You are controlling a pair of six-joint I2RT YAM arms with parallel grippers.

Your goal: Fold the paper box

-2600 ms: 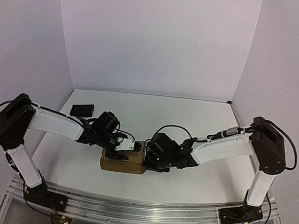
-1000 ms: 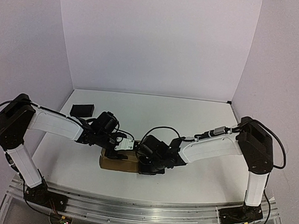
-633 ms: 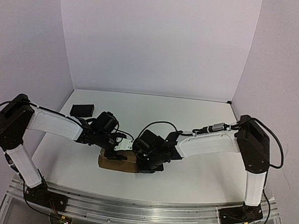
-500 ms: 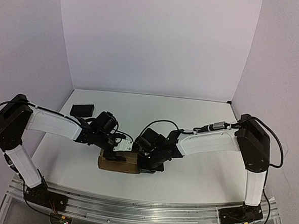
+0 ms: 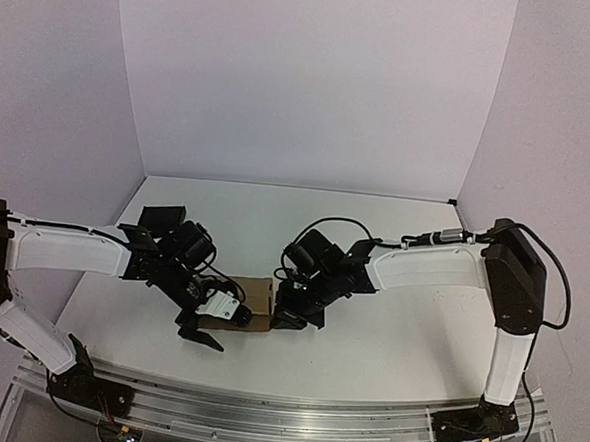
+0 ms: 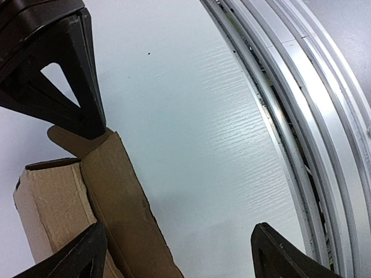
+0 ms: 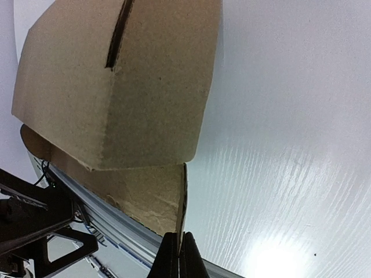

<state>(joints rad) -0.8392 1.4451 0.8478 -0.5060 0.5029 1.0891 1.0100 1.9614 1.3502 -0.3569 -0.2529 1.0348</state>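
The paper box (image 5: pixel 255 299) is a small brown cardboard box near the table's front middle. My right gripper (image 5: pixel 285 319) is shut on a thin side flap at its right end. In the right wrist view the fingertips (image 7: pixel 178 255) pinch that flap's edge, and the box (image 7: pixel 116 87) with a dark slot fills the upper left. My left gripper (image 5: pixel 200 332) stands open at the box's left front. In the left wrist view the box (image 6: pixel 98 202) lies against the left finger (image 6: pixel 81 258), its long flap reaching between the wide-spread jaws.
A black rectangular block (image 5: pixel 162 216) lies at the back left, partly behind my left arm. The metal rail (image 5: pixel 263 409) runs along the near table edge, close to my left gripper, and the rail (image 6: pixel 301 116) also shows in the left wrist view. White walls enclose the table.
My left gripper has opened, let go of the box and moved toward the near edge. My right gripper has closed on the flap and moved slightly left.
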